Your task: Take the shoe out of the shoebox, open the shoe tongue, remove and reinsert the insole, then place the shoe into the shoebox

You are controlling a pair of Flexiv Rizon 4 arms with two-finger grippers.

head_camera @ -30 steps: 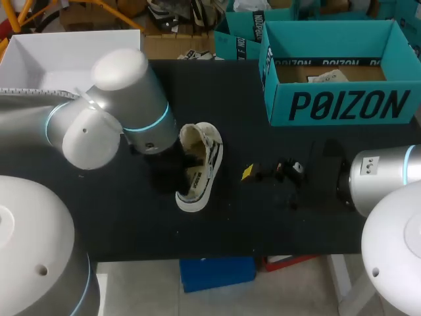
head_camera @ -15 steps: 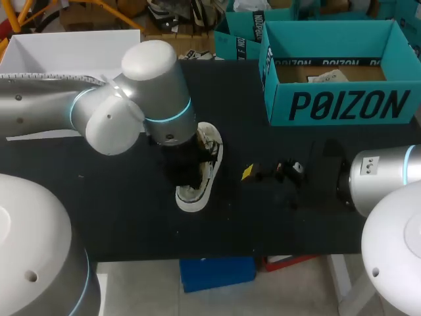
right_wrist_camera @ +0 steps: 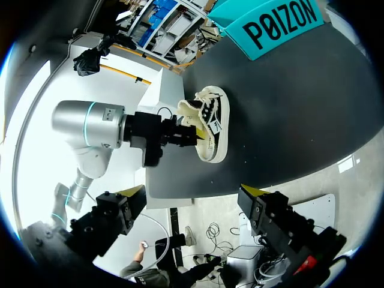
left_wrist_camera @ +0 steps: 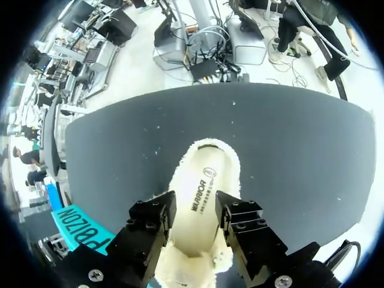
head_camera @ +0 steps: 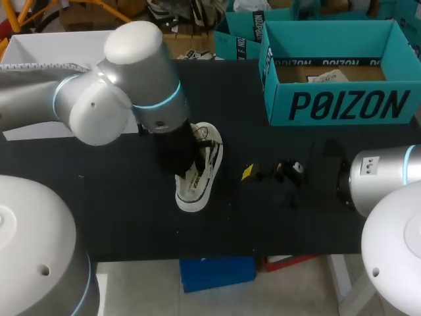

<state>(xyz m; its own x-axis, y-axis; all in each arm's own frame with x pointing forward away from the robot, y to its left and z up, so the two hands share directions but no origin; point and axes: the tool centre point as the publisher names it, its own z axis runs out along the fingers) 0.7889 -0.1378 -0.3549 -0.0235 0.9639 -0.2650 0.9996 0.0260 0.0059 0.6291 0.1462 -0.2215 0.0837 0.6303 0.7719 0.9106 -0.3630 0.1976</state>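
While the shoe [head_camera: 200, 181] lies out on the black table [head_camera: 118, 210], upright on its sole with the heel toward the near edge, the teal shoebox [head_camera: 342, 105] stands at the far right of the table, well apart from it. The left arm comes in from the left, and the left gripper [head_camera: 183, 155] sits down at the shoe's open end, the dark wrist body covering some of the toe part in the head view. Left wrist view: the shoe [left_wrist_camera: 207, 174] runs straight ahead from the left gripper [left_wrist_camera: 195, 207], toe end nearest and rounded heel farthest, with a pale printed face and fuzzy edges turned to the camera. Whether this gripper grasps the shoe or only straddles it cannot be told here. A corner of the shoebox [left_wrist_camera: 81, 222] shows off to one side of it. Right wrist view: the left gripper [right_wrist_camera: 195, 137] meets the shoe [right_wrist_camera: 217, 129] at its opening, with the shoebox [right_wrist_camera: 279, 27] beyond on the same table [right_wrist_camera: 300, 108]. The right gripper [right_wrist_camera: 193, 195] is released, its yellow-tipped fingers [right_wrist_camera: 135, 193] spread wide with nothing between them. In the head view the right gripper [head_camera: 273, 171] hangs high over the table to the right of the shoe, clear of it.
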